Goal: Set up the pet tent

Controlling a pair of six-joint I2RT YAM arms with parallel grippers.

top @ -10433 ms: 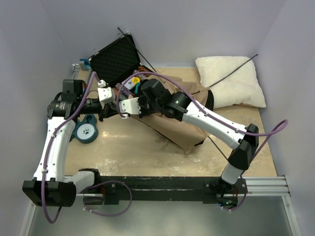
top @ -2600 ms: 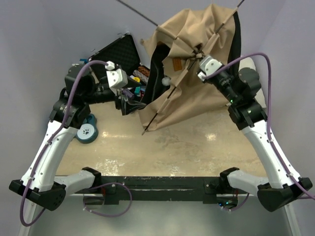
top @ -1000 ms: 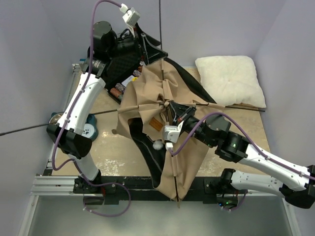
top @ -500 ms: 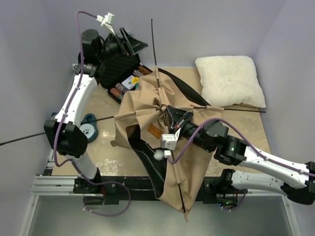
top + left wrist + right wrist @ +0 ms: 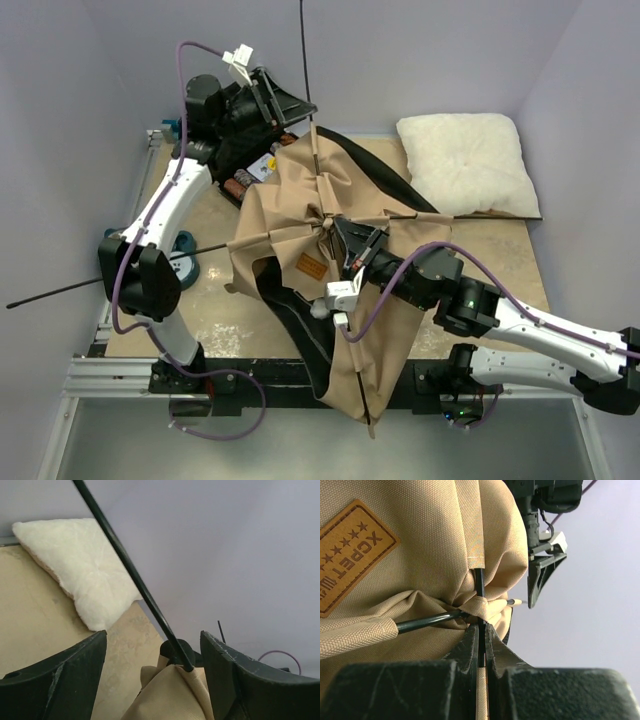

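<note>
Right gripper (image 5: pixel 481 632) clamped on pet tent (image 5: pixel 420 545) crossing, left gripper (image 5: pixel 152 636) spread around pole (image 5: pixel 131 575)

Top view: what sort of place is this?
Likely a robot test booth: plain walls box in a small table, two arms bolted at its edge, props like a pet tent and pillow.

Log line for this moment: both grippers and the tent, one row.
left gripper open, pole passing between jaws | right gripper shut on pet tent at pole crossing | pet tent draped, not yet standing
</note>
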